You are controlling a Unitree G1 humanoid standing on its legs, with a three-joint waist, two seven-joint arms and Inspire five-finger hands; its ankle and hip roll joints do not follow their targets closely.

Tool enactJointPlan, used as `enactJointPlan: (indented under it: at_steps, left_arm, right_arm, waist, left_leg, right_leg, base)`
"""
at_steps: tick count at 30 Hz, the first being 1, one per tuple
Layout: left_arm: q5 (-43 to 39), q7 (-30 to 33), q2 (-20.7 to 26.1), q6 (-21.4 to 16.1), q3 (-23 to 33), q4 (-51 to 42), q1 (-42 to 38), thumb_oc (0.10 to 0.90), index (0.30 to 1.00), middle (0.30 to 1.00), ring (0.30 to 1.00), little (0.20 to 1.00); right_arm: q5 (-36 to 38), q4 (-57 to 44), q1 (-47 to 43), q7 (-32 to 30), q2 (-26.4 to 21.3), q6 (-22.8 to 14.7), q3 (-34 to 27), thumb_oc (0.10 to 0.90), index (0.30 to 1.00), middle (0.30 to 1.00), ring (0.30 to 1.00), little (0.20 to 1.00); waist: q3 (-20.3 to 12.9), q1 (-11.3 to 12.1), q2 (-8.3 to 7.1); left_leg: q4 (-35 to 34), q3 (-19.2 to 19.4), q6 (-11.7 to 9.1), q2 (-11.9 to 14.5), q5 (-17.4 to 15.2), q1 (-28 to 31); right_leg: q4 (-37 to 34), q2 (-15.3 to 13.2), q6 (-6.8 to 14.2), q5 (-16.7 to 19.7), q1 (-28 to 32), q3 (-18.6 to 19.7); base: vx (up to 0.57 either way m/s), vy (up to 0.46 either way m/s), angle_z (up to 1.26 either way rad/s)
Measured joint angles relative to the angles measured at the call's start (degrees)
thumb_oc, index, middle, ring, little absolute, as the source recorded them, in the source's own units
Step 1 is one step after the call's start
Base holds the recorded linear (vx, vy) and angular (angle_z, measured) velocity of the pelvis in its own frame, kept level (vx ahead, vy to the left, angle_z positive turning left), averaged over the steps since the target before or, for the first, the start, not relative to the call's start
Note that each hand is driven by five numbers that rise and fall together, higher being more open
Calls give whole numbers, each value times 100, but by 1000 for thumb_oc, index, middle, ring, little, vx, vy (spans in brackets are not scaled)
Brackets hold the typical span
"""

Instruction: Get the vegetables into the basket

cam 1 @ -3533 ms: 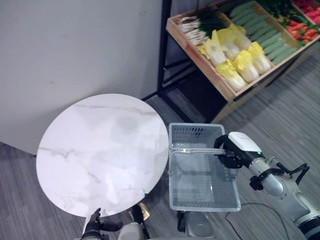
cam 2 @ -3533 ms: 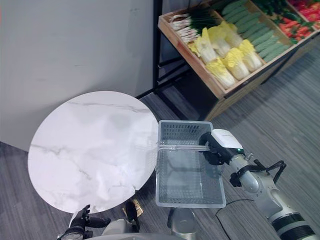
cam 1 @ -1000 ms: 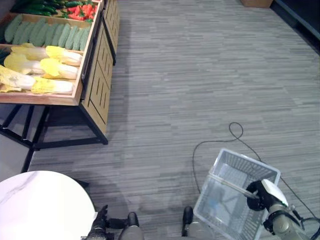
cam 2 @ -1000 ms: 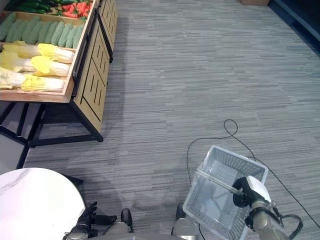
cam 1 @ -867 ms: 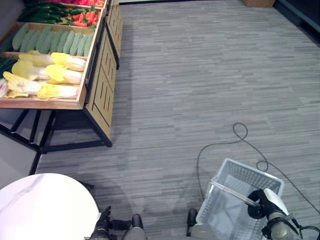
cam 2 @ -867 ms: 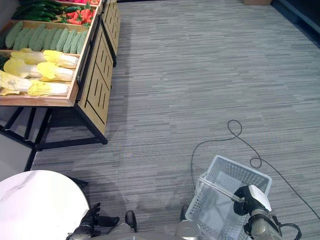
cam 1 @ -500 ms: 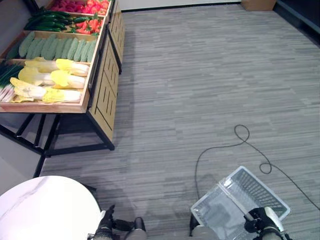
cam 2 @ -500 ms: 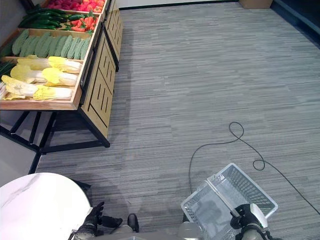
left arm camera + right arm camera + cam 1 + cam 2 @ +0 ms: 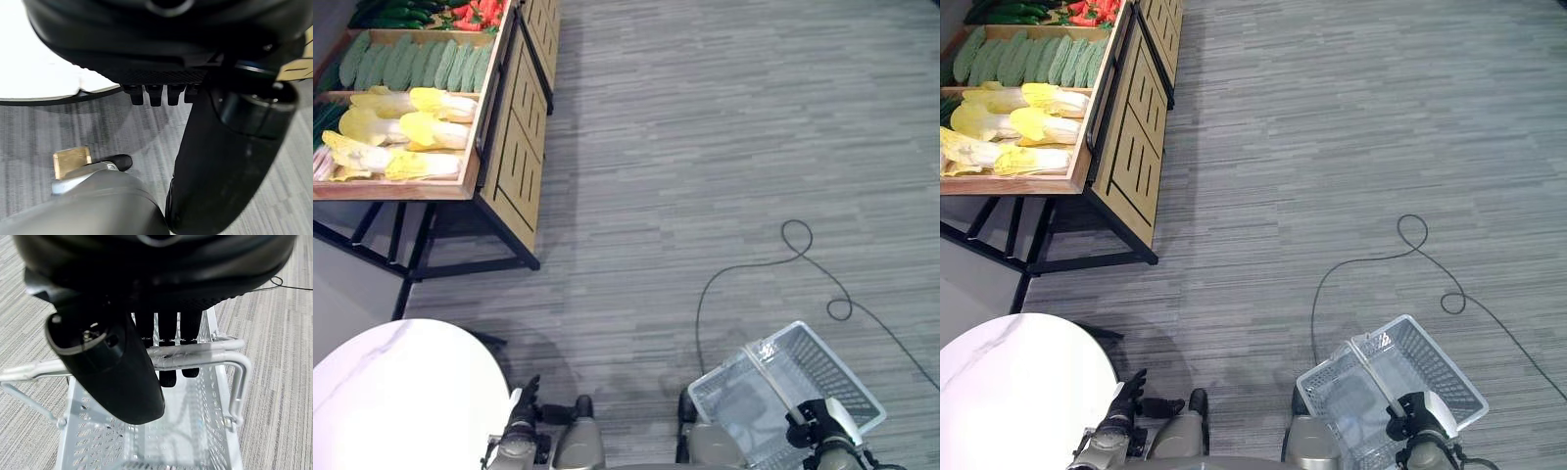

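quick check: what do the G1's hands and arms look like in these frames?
Both hands are dark, glossy black. The left hand has slim black fingers on a silver-grey forearm. The right hand carries a white cover on top. Close up, the right hand's thumb is a thick rounded black shell with a small metal screw fitting.

Pale grey perforated plastic basket [image 9: 1400, 377] with a metal bar handle [image 9: 195, 356], hanging tilted above the grey floor, empty inside. Yellow-white napa cabbages [image 9: 401, 132] lying on their sides in a wooden display crate [image 9: 475, 147], beside a row of pale green cucumbers [image 9: 411, 64]; darker green and red vegetables [image 9: 475, 12] further back. Well apart from the basket.
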Motion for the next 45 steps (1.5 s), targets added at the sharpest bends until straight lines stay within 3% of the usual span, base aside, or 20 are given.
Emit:
enactJointPlan:
  at_steps: [2, 4, 7, 8, 9, 12, 17, 20, 24, 26, 27, 29, 32, 34, 37, 38, 39, 42, 44, 45]
  left_arm:
    - [-47, 14, -3, -12, 1, 175, -187, 900, 1000, 1000, 1000, 1000]
    - [-96, 33, -1, -17, 1, 158, -216, 900, 1000, 1000, 1000, 1000]
    - [-89, 48, -17, -16, -4, 152, -261, 900, 1000, 1000, 1000, 1000]
    - [-86, 42, -30, -7, 2, 99, -211, 900, 1000, 1000, 1000, 1000]
    - [-77, 42, 51, 4, 14, 61, -214, 900, 1000, 1000, 1000, 1000]
    - [27, 60, 241, 12, -15, 52, -218, 900, 1000, 1000, 1000, 1000]
    - [32, 60, 408, 111, -91, 76, -117, 900, 1000, 1000, 1000, 1000]
    - [22, 130, 554, 116, -170, 50, -251, 900, 1000, 1000, 1000, 1000]
    - [12, 147, 607, 103, -177, 8, -272, 900, 1000, 1000, 1000, 1000]
    - [13, 158, 628, 134, -178, 31, -306, 900, 1000, 1000, 1000, 1000]
    - [14, 152, 607, 151, -183, 90, -297, 900, 1000, 1000, 1000, 1000]
    - [14, 152, 552, 163, -166, 258, -333, 900, 1000, 1000, 1000, 1000]
    - [14, 171, 479, 187, -153, 507, -467, 900, 1000, 1000, 1000, 1000]
    - [16, 171, 411, 203, -144, 596, -447, 900, 1000, 1000, 1000, 1000]
    - [21, 157, 349, 219, -132, 688, -262, 900, 1000, 1000, 1000, 1000]
    - [22, 155, 287, 218, -124, 690, -198, 900, 1000, 1000, 1000, 1000]
    - [24, 138, 224, 220, -123, 703, -144, 900, 1000, 1000, 1000, 1000]
    - [22, 155, 152, 221, -35, 709, -109, 900, 1000, 1000, 1000, 1000]
    - [25, 165, 143, 194, 9, 695, -107, 900, 1000, 1000, 1000, 1000]
    - [23, 176, 149, 169, 24, 667, -109, 900, 1000, 1000, 1000, 1000]
  right_arm:
    - [2, 81, -14, -5, 3, 14, 11, 400, 300, 300, 300, 300]
    - [5, 90, -45, -41, 0, 21, 14, 400, 300, 300, 300, 300]
    - [2, 98, -63, -38, 9, 30, 19, 400, 300, 300, 300, 300]
    - [-1, 24, -61, -39, 17, 7, 18, 400, 300, 300, 300, 300]
    - [-18, 15, -48, -31, 114, -29, 27, 400, 300, 300, 300, 300]
    - [-22, 116, -15, -28, 382, -74, 15, 400, 300, 300, 300, 300]
    - [-23, 224, -124, -26, 591, -68, 31, 400, 300, 300, 300, 300]
    - [-22, 285, -529, -23, 599, -49, 95, 400, 300, 300, 300, 300]
    - [-6, 244, -618, -57, 627, -76, 143, 400, 300, 300, 300, 300]
    - [-4, 156, -631, -55, 642, -99, 136, 400, 300, 300, 300, 300]
    - [-5, 133, -630, -53, 641, -111, 134, 400, 300, 300, 300, 300]
    - [-2, 53, -535, -42, 651, -116, 193, 400, 300, 300, 300, 300]
    - [34, 49, -497, -32, 656, -91, 246, 400, 300, 300, 300, 300]
    - [72, 55, -494, -77, 654, -50, 223, 400, 300, 300, 300, 300]
    - [97, 143, -368, -97, 654, -2, 192, 400, 300, 300, 300, 300]
    - [113, 196, -360, -66, 646, 41, 174, 400, 300, 300, 300, 300]
    - [165, 236, -380, -49, 647, 77, 117, 400, 300, 300, 300, 300]
    - [195, 308, -400, -12, 634, 59, 120, 400, 300, 300, 300, 300]
    - [195, 391, -368, -4, 624, 46, 148, 400, 300, 300, 300, 300]
    - [195, 387, -348, -6, 612, 25, 182, 400, 300, 300, 300, 300]
  waist:
    - [33, 43, -38]
    - [46, 41, -35]
    - [42, 163, -2]
    - [45, 206, 12]
    - [70, 262, -96]
    - [95, 249, -449]
    - [91, 288, -474]
    - [100, 351, -490]
    - [84, 405, -515]
    - [92, 382, -577]
    - [131, 330, -513]
    - [173, 131, -445]
    - [213, -22, -415]
    - [224, -122, -404]
    - [200, -211, -449]
    - [214, -229, -356]
    - [186, -239, -219]
    - [175, -180, -213]
    - [135, -188, -203]
    - [124, -162, -221]
  left_leg:
    - [-524, 170, 67, -70, 28, -110]
    - [-517, 232, 81, -68, 45, -374]
    - [-813, 257, 74, -37, 64, -394]
    - [-817, 369, 281, -10, 338, -254]
    - [-820, 594, 544, -155, 491, -89]
    - [-831, 809, 912, -580, 264, 33]
    - [-831, 1032, 1192, -696, 98, 204]
    - [-833, 1173, 1291, -674, 25, 263]
    - [-768, 1137, 1581, -660, -408, 683]
    - [-789, 1103, 1676, -679, -480, 800]
    - [-789, 1095, 1676, -648, -509, 876]
    - [-788, 954, 1585, -643, -536, 1000]
    - [-786, 669, 1463, -628, -699, 1163]
    - [-783, 475, 1360, -603, -868, 1330]
    - [-785, 181, 1115, -523, -1199, 1769]
    - [-702, 106, 983, -353, -1364, 1907]
    - [-580, 116, 894, -171, -1439, 1936]
    - [102, 151, 725, 80, -1343, 1872]
    - [1034, -152, 317, 291, -1098, 1656]
    - [1477, -232, 139, 305, -980, 1472]
  right_leg:
    - [-118, 20, -9, 1, 35, -28]
    - [-95, 17, 22, -19, 104, 21]
    - [-115, -14, 224, -140, 221, 276]
    - [-122, -31, 332, -188, 329, 446]
    - [-120, -216, 457, -249, 445, 544]
    - [78, -642, 699, -153, 414, 496]
    - [590, -768, 881, -5, 180, 523]
    - [1533, -787, 935, -2, -331, 519]
    - [3236, -839, 1122, -127, -941, 418]
    - [3527, -754, 1060, -497, -1308, 379]
    - [3157, -629, 1007, -641, -1409, 274]
    - [2131, -397, 990, -585, -1531, 205]
    - [931, -124, 915, -36, -1831, 269]
    - [254, -88, 915, 286, -1917, 487]
    - [343, -150, 885, 260, -1732, 438]
    - [615, -52, 697, 586, -1731, 330]
    - [865, 77, 691, 587, -1746, 176]
    - [1019, 330, 204, 793, -1513, -50]
    - [1068, 557, -145, 381, -1139, -228]
    - [1063, 618, -212, 306, -1059, -245]
  base:
    - [211, 97, -7]
    - [287, 152, -6]
    - [249, 174, -44]
    - [265, 235, -83]
    - [253, 262, -63]
    - [219, 254, -17]
    - [138, 194, -22]
    - [179, 260, -16]
    - [158, 117, -3]
    - [219, 24, -5]
    - [211, -29, 8]
    - [232, -66, 40]
    - [305, -124, 54]
    - [310, -138, 56]
    - [299, -198, 56]
    - [268, -221, 49]
    - [156, -133, 31]
    - [297, -302, 11]
    - [292, -337, 15]
    - [198, -249, 2]
